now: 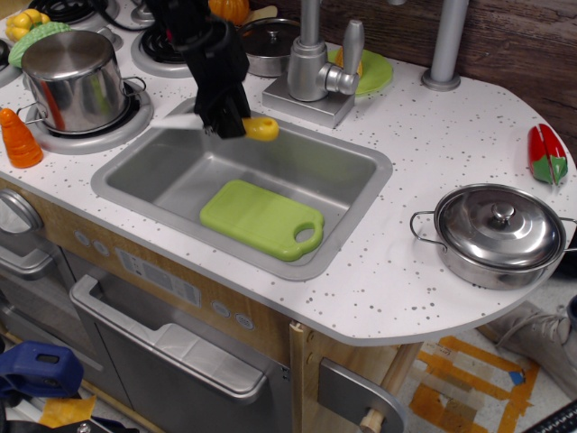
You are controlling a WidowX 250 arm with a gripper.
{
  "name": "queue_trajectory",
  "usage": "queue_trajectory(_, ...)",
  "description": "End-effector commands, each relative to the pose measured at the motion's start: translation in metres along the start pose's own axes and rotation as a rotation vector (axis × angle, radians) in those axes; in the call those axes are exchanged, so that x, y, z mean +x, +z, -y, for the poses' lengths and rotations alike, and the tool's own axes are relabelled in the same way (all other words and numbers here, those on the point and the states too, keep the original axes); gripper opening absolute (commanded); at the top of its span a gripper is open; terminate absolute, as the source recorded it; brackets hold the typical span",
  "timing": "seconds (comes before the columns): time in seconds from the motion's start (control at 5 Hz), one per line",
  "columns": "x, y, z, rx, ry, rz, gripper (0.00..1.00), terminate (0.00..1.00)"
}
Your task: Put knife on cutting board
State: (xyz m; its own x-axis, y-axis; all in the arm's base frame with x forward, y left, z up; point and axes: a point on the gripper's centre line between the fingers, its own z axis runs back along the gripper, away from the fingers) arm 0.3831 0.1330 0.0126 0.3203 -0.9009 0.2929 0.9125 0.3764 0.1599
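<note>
At far left an orange toy carrot point(19, 140) stands on the speckled white counter point(451, 171) beside a tall steel pot point(74, 79) on a burner. Next, the black gripper point(225, 122) hangs over the back-left edge of the grey sink point(356, 194), clamped across the small toy knife point(245, 127): its stubby yellow handle pokes out rightward, its thin silver blade leftward, held roughly level and clear of the basin. Below and to the right, the flat lime-green plastic cutting board point(257, 216) lies on the sink floor, handle hole at its right end. The carry looks half done; the next move calls for travelling forward and right, then lowering onto the board before letting go. Further right sit a lidded steel pan point(498, 233) and a red toy pepper point(545, 154)
</note>
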Motion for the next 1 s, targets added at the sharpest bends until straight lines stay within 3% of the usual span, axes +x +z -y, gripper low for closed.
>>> queue_trajectory(0.0, 0.0, 0.008, 0.0, 0.081, -0.014, 0.04, 0.0, 0.0)
queue_trajectory(0.4, 0.008, -0.006, 0.015, 0.058, -0.015, 0.098, 0.0, 0.0)
queue_trajectory(0.6, 0.009, -0.01, 0.021, 0.04, 0.01, 0.149, 1.0, 0.0)
queue_trajectory(0.8, 0.011, -0.012, 0.026, 0.047, 0.041, 0.179, 1.0, 1.0)
